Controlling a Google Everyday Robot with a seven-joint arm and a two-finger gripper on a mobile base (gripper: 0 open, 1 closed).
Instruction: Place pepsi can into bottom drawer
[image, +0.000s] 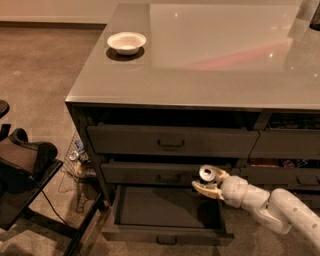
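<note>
Carpet (40, 75) floor, grey counter (210, 65) with drawer stacks under it. pepsi can (207, 174) upright, silver top up, hanging above the right end of the open bottom drawer (165, 236), not yet inside it. Can sits level with the middle drawer (145, 173) front, just right of that drawer's handle. gripper (206, 181) is clamped on the can, pinching it from the sides. White arm (270, 205) comes in low from the lower right corner. Bottom drawer pulled well out, interior dark with nothing visible inside. Middle drawer and top drawer (170, 141) both pushed in. Narrower right-hand drawers (287, 145) beside the stack, pushed in. White bowl (126, 42) on the counter's far left corner, well apart from the can. Wire basket (75, 160) on the floor against the cabinet's left side. Black padded seat (22, 162) at the left edge.
</note>
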